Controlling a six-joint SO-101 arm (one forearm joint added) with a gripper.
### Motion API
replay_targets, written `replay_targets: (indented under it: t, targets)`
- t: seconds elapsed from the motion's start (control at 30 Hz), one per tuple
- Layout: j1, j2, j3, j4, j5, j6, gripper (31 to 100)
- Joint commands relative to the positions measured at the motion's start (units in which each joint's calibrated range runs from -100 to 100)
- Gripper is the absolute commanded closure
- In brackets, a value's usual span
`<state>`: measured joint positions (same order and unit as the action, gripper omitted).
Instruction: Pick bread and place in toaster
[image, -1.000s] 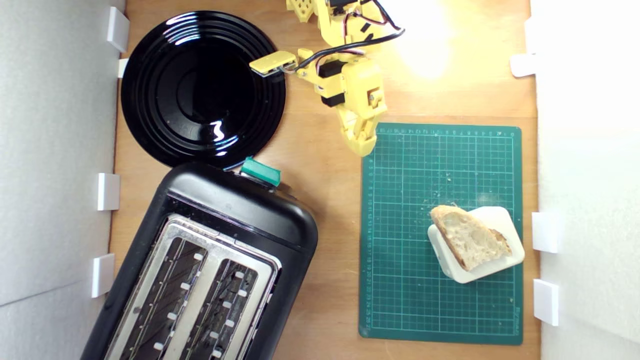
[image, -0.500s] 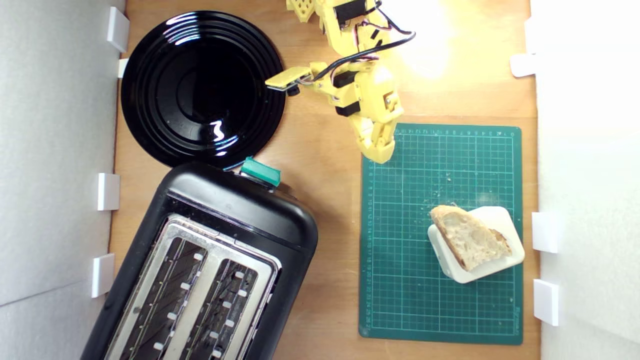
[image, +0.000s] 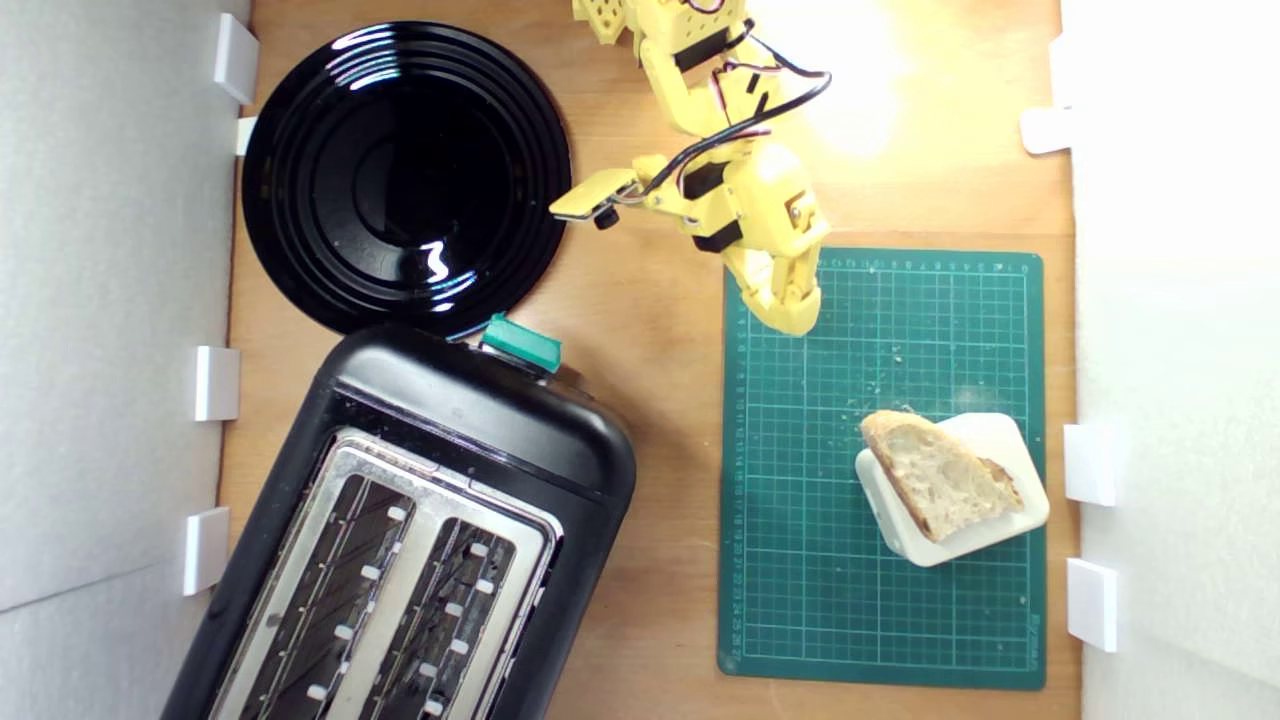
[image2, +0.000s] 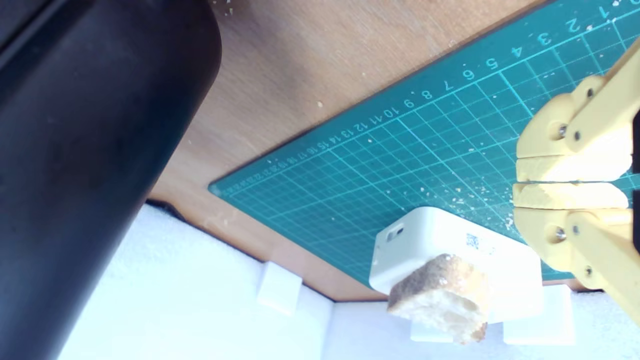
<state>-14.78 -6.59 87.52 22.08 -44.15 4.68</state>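
One gripper (image: 795, 318) hangs over the cutting mat's (image: 800, 560) corner nearest the arm; in the wrist view its jaws sit pressed together with only a hairline seam between them, holding nothing.

Farther along the mat, toward its edge by the white wall on the exterior view's right, the bread (image: 938, 485) lies flat on a white block (image: 1010, 445), its crust end overhanging the block's edge toward the mat's centre. It is well apart from the gripper. I judge it light and fairly stiff at the crust but soft and crumbly in the holey crumb; scattered crumbs on the mat suggest it sheds easily. The overhanging crust end looks the best hold, since a finger could pass under it, with a gentle squeeze across the slice's thickness.

Bare mat between gripper and bread gives open room for the approach. The wall and its white tabs crowd the far side.

Beyond, across bare wood, the toaster (image: 470, 420) fills the table's corner on the exterior view's left, slots upward and empty, beside a black plate (image: 300, 150).
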Motion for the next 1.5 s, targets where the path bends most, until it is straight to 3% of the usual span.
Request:
replay_targets:
  t: [0.0,0.17,0.43,0.7,0.93,1.17,1.47]
  targets:
    - [1.25,3.35,-7.04,0.13,-2.09,-1.57,82.1]
    - [0.52,5.43,-9.03,0.68,-2.09,-1.88,76.7]
    - [-1.09,5.85,-9.67,0.22,-2.18,-1.94,61.7]
    - [-1.09,5.6,-9.58,0.41,-2.18,-1.99,55.3]
    - [-2.62,6.34,-10.21,0.22,-3.2,-1.99,42.2]
    - [-3.67,6.51,-11.94,1.04,-4.65,-5.7,41.8]
    - [-4.31,14.33,-13.75,0.04,-15.49,-5.49,41.9]
